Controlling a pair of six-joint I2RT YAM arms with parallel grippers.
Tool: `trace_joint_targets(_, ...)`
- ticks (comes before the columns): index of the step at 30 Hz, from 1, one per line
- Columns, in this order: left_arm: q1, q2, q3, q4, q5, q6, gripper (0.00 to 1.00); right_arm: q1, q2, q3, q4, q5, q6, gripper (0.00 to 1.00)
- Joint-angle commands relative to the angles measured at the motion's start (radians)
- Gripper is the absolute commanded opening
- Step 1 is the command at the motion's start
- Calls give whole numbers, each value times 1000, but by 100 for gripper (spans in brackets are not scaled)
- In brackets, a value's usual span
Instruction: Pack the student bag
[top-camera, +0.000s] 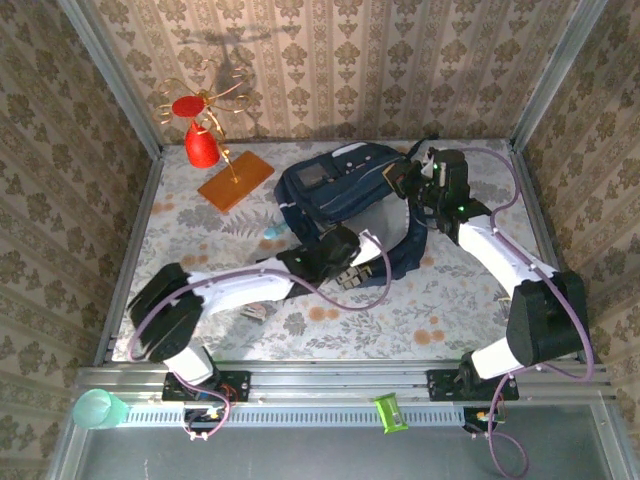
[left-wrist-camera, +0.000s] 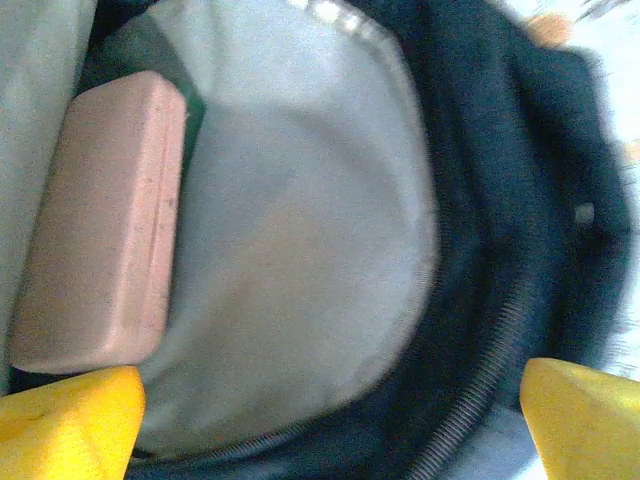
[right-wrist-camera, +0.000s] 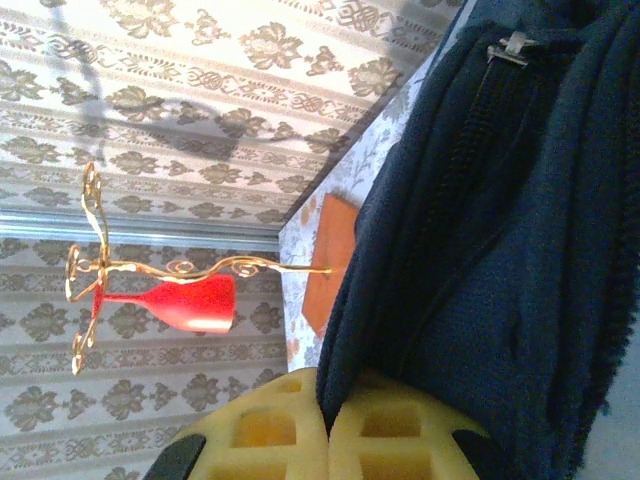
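Clamping the student bag (top-camera: 330, 195) is the right tool (right-wrist-camera: 325, 420), the left tool (left-wrist-camera: 325, 425) apart over a pink case (left-wrist-camera: 100, 220)

Up from the silver rail (top-camera: 330, 382), the left arm (top-camera: 240, 288) and right arm (top-camera: 500, 255) share white shells, bulky black joints and black bases. A thin purple cable (top-camera: 386, 272) loops along each. A green light (top-camera: 462, 208) glows farthest from the rail. The left fingers (left-wrist-camera: 70, 420) are plain yellow. The right pads (right-wrist-camera: 265, 430) are yellow with waffle pockets.
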Motion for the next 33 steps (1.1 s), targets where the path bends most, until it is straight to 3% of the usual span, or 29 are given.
trace_joint_targets(1, 16, -128, -65, -11, 240, -114, 96, -6, 23, -48, 72, -14, -39, 0)
trace_joint_targets(3, 35, -199, -119, 8, 287, -169, 95, -5, 24, -82, 83, -19, -45, 0)
trace_joint_targets(6, 100, -303, -202, 25, 270, -295, 94, -10, 19, -112, 87, -33, -61, 0)
trace_joint_targets(11, 337, -413, -259, -43, 261, -498, 91, -29, 23, -84, -34, -30, -208, 2)
trace_joint_targets(14, 504, -406, -230, -93, 316, -599, 90, -49, 45, -45, -160, -20, -338, 5)
trace_joint_targets(19, 630, -301, -139, -103, 333, -651, 89, -114, 69, -61, -263, 24, -455, 17)
trace_joint_targets(25, 687, -100, -17, -68, 362, -669, 89, -168, -14, -154, -278, 36, -496, 48)
trace_joint_targets(29, 723, 63, 108, -70, 408, -684, 88, -129, -130, -219, -244, 10, -495, 53)
trace_joint_targets(33, 758, 199, 215, -28, 535, -743, 82, -13, -198, -289, -227, 16, -509, 53)
